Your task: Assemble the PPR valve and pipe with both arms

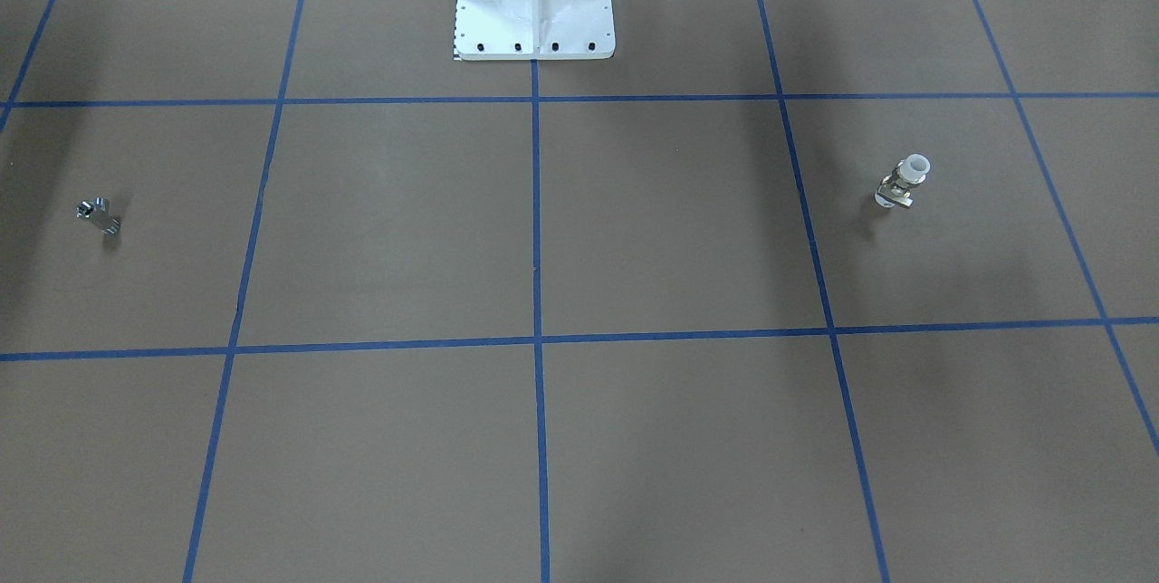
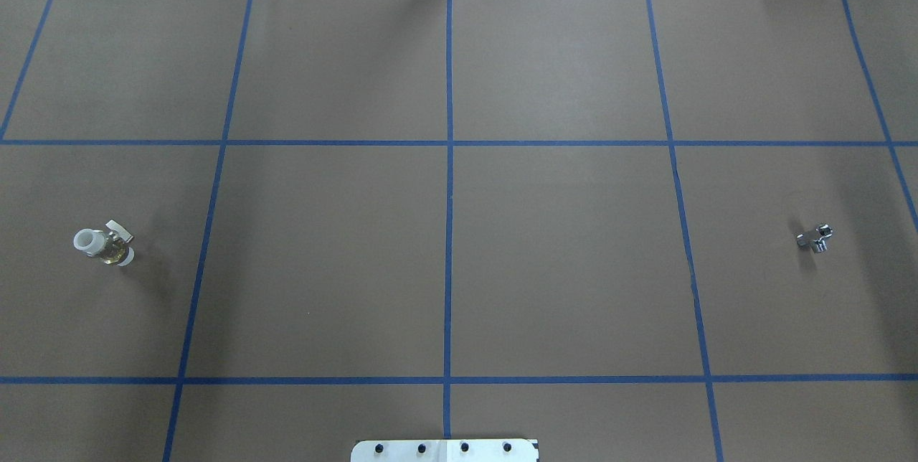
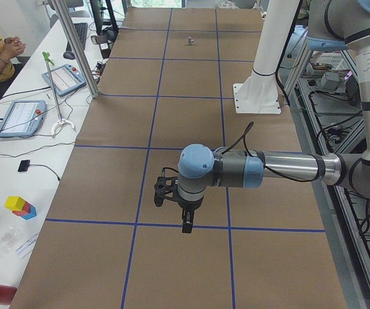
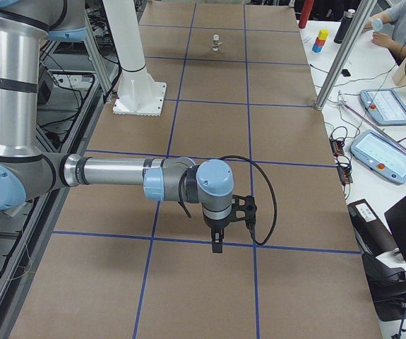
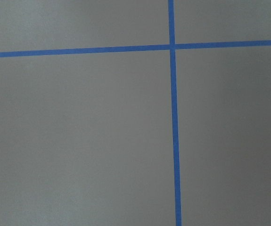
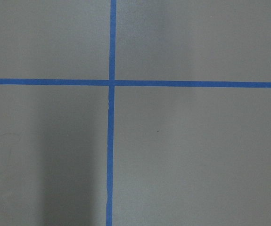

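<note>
Plainly, both parts are small, rigid metal fittings. They should weigh little and may skid on the brown paper.

The PPR valve (image 2: 104,245) appears to stand on end near the left end of the bench (image 2: 559,261), white collar uppermost and tab handle jutting sideways. Its brass body below the collar looks the surest place to pinch, since the round plastic could roll.

The pipe (image 2: 815,237) lies well apart at the right end. It is shiny and probably slick, so it is best taken across its straight stem.

The left end effector (image 3: 185,222) and right end effector (image 4: 217,244) each hang above the bench at their own ends. They show only from the side, so I cannot tell whether the fingers are apart or together.

The white pedestal (image 1: 534,4) stands mid-bench at the robot's edge, far from both parts. The blue tape lines (image 2: 449,232) lie flat and should hinder nothing.
</note>
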You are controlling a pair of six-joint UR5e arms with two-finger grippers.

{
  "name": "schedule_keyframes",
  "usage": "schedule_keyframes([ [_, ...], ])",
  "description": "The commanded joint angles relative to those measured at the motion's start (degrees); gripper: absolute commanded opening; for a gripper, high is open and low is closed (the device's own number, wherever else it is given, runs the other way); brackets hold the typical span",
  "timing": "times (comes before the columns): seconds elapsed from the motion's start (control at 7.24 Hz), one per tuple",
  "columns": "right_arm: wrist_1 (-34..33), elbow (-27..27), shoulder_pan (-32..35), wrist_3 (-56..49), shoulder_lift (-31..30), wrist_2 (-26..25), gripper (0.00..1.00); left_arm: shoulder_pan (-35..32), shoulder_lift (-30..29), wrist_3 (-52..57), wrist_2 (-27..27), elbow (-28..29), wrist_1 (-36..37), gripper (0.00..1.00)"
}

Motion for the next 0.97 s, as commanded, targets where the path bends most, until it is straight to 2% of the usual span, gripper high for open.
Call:
schedule_keyframes([
  [0.0,0.00,0.01,0.00,-0.04,-0.04,0.00,1.00,0.06,-0.03,0.00,0.00,-0.18,-0.09,1.00],
  [0.55,0.00,0.01,-0.09,0.05,-0.04,0.44,1.00,1.29,-0.73,-0.26,0.09,-1.06,-0.35,1.00],
  [0.69,0.09,0.01,0.00,0.05,0.05,0.44,1.00,1.29,-1.17,-0.18,0.00,-1.32,-1.48,1.00],
  [0.83,0.09,0.01,-0.09,0.05,-0.04,0.53,1.00,1.38,-3.26,-0.35,0.00,-0.54,-6.54,1.00],
])
